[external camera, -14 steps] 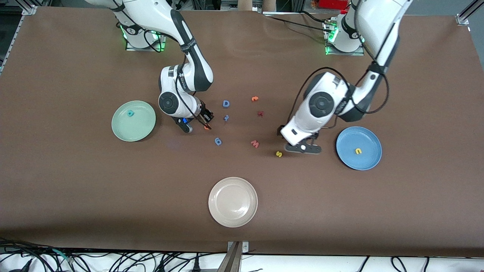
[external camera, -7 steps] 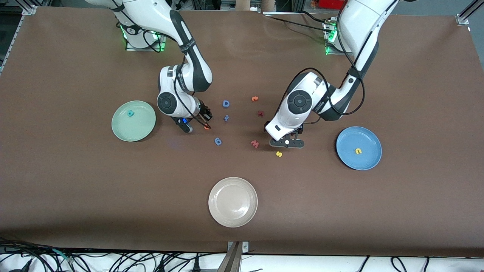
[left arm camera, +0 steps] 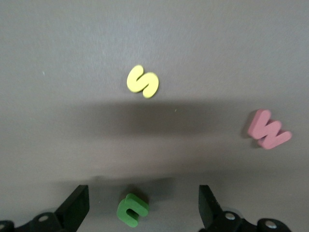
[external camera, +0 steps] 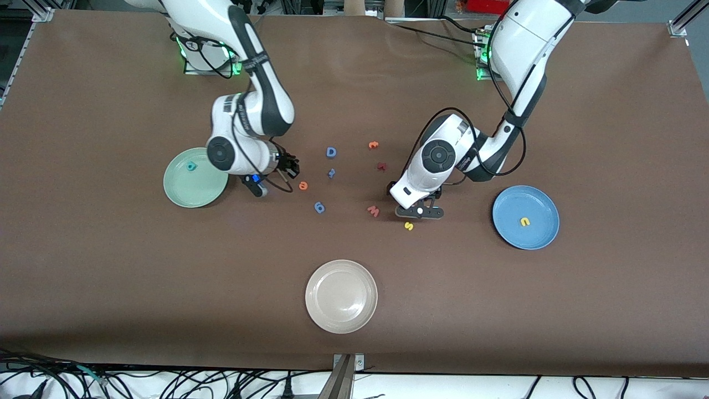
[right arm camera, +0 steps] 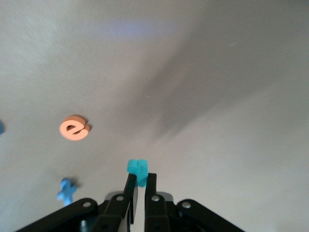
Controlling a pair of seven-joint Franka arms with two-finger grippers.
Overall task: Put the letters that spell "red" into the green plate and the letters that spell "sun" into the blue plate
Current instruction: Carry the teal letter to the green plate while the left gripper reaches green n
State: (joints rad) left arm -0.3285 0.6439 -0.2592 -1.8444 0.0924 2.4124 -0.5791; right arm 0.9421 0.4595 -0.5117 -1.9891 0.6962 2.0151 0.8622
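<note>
A small teal letter (right arm camera: 137,168) sits pinched between the closed fingertips of the right gripper (right arm camera: 138,180), lifted above the bare brown worktop (external camera: 498,310) between the green plate (external camera: 180,194) and the orange e (external camera: 303,185); its exact shape cannot be read from this angle. The e lies flat on the worktop, free of the gripper. Another teal letter (external camera: 191,166) already rests inside the green plate, near the rim toward the robots' bases. The left gripper (left arm camera: 141,208) hangs low with its fingers spread wide, straddling the dark green n (left arm camera: 132,210) without touching it; the yellow s (external camera: 409,225) lies just nearer the front camera than that gripper, and the pink w (external camera: 373,210) sits beside it toward the right arm's end. The yellow u (external camera: 524,221) lies in the blue plate (external camera: 512,235) at the left arm's end. Mid-worktop lie a dark blue capital D (external camera: 331,152), a small blue letter (external camera: 331,173), a blue rounded letter (external camera: 319,208), an orange letter (external camera: 373,145) and a dark red letter (external camera: 381,165). An off-white plate (external camera: 341,296) sits nearest the front camera.
</note>
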